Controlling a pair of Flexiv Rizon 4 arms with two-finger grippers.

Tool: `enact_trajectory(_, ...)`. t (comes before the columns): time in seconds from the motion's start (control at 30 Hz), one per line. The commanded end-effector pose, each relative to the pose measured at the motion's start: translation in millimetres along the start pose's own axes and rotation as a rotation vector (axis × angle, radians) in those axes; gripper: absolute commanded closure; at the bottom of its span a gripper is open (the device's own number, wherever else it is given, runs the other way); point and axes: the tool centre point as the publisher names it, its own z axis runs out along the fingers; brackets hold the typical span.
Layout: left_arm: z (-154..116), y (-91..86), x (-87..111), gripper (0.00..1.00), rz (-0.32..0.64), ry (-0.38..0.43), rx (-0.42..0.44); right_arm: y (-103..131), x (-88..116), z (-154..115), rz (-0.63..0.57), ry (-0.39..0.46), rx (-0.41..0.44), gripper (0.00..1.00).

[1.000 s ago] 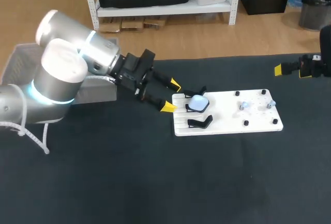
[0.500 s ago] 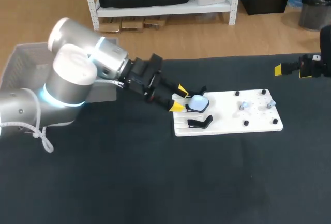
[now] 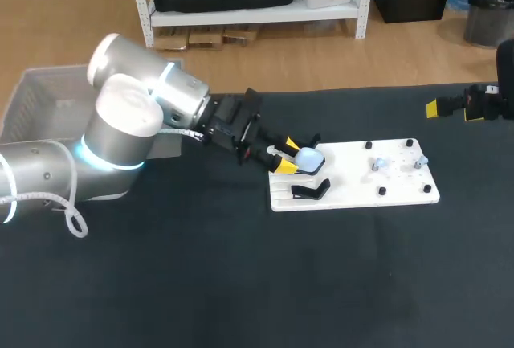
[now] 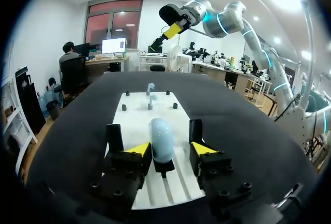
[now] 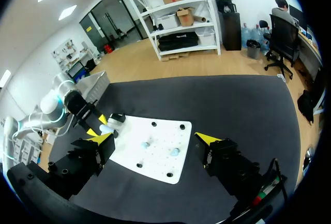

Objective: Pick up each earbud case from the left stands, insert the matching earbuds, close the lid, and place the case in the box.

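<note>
Left wrist view puts your left gripper point(image 4: 170, 149) nearest. Its jaws are parted and straddle the pale earbud case point(image 4: 161, 138). The case stands upright on its black stand point(image 4: 164, 166) at the near end of the white board point(image 4: 135, 111). On one side the jaw sits right against the case and may be touching it. On the other side a clear gap shows, so you have no grip on it.

In the head view a second black stand point(image 3: 309, 191) lies on the board just beside the case. The earbuds point(image 3: 377, 163) perch on pegs toward the board's far end. The grey box point(image 3: 40, 99) sits on the table point(image 3: 241, 284) behind your left arm.

Your right gripper point(image 5: 154, 138) hangs well apart from the board near the table's far edge, with its jaws spread wide and nothing between them.
</note>
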Motion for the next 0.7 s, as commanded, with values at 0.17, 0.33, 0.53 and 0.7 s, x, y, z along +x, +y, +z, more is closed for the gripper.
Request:
enact_trajectory(0.17, 9.0, 7.8, 2.5, 0.59, -0.03, -0.027, -0.033, -1.0, -0.4, -0.1, -0.001, 0.001, -0.004, 0.0)
enact_trajectory(0.33, 10.8, 8.4, 1.2, 0.62, -0.036, -0.04, -0.04, -1.0, -0.4, -0.1, -0.001, 0.001, -0.004, 0.0)
enact_trajectory(0.53, 14.6, 7.1, 1.6, 0.64, -0.036, -0.046, -0.044, -1.0, -0.4, -0.1, -0.001, 0.001, -0.004, 0.0)
enact_trajectory(0.7, 16.6, 7.6, 2.5, 0.64, -0.036, -0.046, -0.055, -1.0, -0.4, -0.1, -0.001, 0.001, -0.004, 0.0)
